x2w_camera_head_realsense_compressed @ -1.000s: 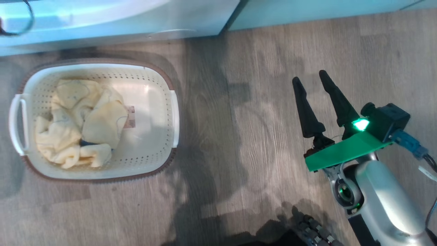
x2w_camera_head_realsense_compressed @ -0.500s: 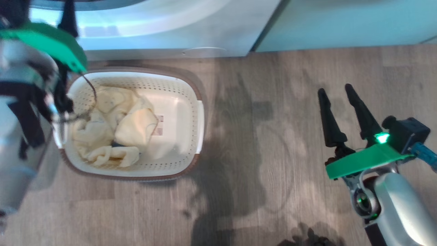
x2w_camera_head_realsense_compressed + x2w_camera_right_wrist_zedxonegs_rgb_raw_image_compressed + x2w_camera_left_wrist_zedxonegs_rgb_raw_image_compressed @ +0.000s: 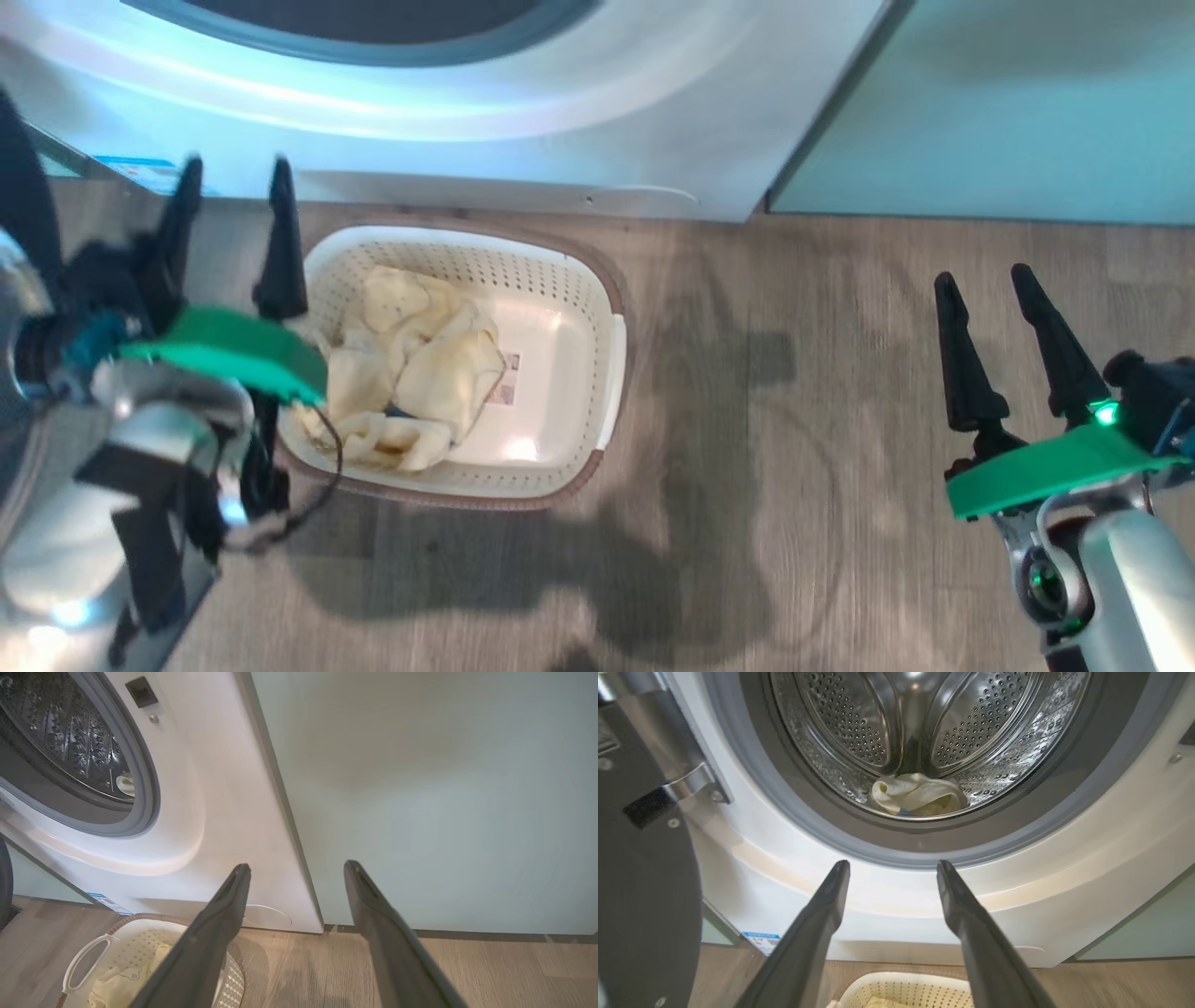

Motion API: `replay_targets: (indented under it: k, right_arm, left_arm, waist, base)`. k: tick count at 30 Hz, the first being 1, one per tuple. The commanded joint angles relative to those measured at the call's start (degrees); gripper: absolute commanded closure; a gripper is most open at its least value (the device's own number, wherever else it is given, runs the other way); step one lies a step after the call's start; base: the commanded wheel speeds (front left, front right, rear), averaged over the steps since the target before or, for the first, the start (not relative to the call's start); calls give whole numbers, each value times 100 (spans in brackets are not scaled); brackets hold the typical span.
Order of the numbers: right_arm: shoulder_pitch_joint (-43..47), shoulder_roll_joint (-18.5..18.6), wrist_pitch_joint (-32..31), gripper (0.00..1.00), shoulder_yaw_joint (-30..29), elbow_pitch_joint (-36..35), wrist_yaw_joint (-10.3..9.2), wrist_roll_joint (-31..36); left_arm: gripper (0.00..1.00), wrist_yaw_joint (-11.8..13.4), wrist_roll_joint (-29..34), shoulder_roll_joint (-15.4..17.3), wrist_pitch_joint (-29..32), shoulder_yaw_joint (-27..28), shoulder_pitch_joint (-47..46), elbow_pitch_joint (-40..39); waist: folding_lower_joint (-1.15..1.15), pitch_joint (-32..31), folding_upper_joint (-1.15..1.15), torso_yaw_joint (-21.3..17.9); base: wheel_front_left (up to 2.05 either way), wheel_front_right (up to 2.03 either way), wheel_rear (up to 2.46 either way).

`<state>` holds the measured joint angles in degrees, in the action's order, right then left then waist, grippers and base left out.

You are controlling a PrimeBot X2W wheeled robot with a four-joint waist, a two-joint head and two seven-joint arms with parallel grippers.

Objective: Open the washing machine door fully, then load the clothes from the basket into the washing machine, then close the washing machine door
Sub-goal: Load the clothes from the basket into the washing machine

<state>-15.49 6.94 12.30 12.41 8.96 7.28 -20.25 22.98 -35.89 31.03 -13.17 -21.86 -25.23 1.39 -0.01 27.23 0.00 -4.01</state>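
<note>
The big white front-loading washing machine (image 3: 653,140) stands at the far side, its round glossy black door (image 3: 640,882) swung open to the left. Just in front, on the wood floor (image 3: 794,448), the cream perforated plastic basket (image 3: 560,280) holds pale yellow cloth garments (image 3: 429,373); another pale garment (image 3: 917,795) lies in the steel drum (image 3: 850,723). The left gripper (image 3: 233,168) hovers by the basket's left end and the right gripper (image 3: 982,275) hangs well to the right, both spread and empty.

The washing machine (image 3: 1041,896) has a glossy white shell and a shiny perforated steel drum (image 3: 850,723). The basket (image 3: 485,266) is cream perforated plastic holding soft, crumpled cloth clothes (image 3: 439,373), on a matt wood-grain floor (image 3: 822,485).
</note>
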Motion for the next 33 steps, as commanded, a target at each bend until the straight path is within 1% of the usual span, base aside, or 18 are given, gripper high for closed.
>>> replay_targets:
  k: [1,6,10,17,23,29,33]
  right_arm:
    - [113,65,-43,0,55,-221,21,56]
    - [332,94,-197,0,-56,-413,21,150]
    - [586,83,-326,0,-163,-582,21,239]
    - [1129,5,-597,0,-347,-937,21,349]
    - [1529,-56,-829,0,-411,-1223,21,434]
    - [1866,-123,-1038,0,-400,-1470,21,493]
    - [2023,-143,-1150,0,-396,-1633,21,540]
  left_arm:
    - [0,57,13,216,-66,308,64,-236]
    - [0,149,47,27,-150,374,741,-542]
    - [0,127,87,-152,-173,409,1219,-606]
    - [0,0,205,-354,-181,439,1816,-657]
    - [0,-124,314,-459,-182,425,2129,-618]
    - [0,-131,362,-505,-182,488,2579,-651]
    - [0,-105,394,-496,-183,496,2752,-673]
  waist:
    - [1,-172,0,114]
    - [1,-546,0,225]
    - [1,-888,0,251]
    - [1,-1451,0,246]
    - [1,-1871,0,203]
    - [1,-2213,0,105]
    - [1,-2330,0,80]
  base:
    - [0,0,0]
    - [0,0,0]
    - [0,0,0]
    - [0,0,0]
    - [0,0,0]
    - [0,0,0]
    - [0,0,0]
